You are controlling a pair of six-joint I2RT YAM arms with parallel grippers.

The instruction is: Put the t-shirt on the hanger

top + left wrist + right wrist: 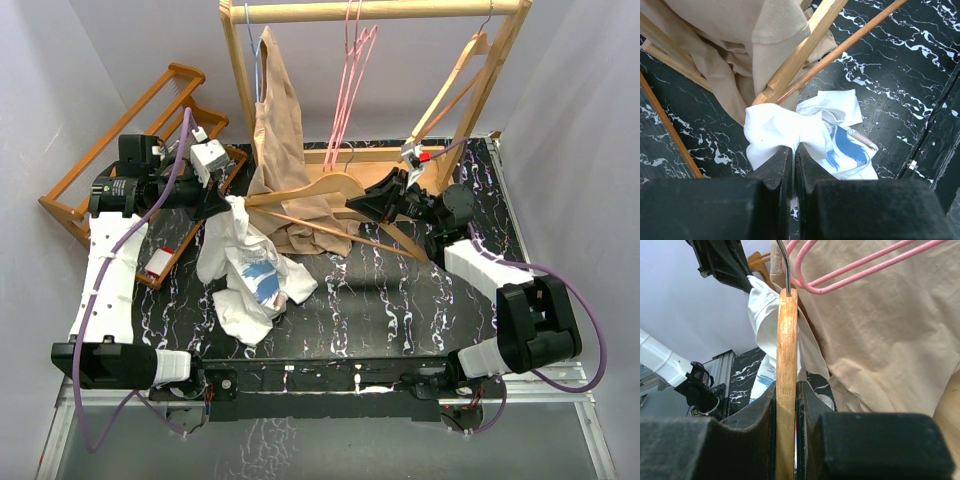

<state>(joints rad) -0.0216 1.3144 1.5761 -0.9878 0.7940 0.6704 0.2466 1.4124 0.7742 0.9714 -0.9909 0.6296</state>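
The whole desk (400, 290) is taken in from above and behind, facing the far rack (380, 10). The left wrist view is aimed steeply down along the left tool (794, 149), very close to the t-shirt (772, 130). The right wrist view is aimed sideways across the desk along the right tool (786, 400), close against a wooden hanger (786, 340). The t-shirt, that hanger and the beige garment (880, 330) are shared by all three views.

The t-shirt (250, 275) is white cotton, crumpled, with its blue print facing up. It sits at 9 o'clock from the centre of the table (400, 300). Its upper edge is lifted and its bulk is heaped on the surface. The hanger (345, 100) is light wood. It is held slanted by the right tool at 12 o'clock.
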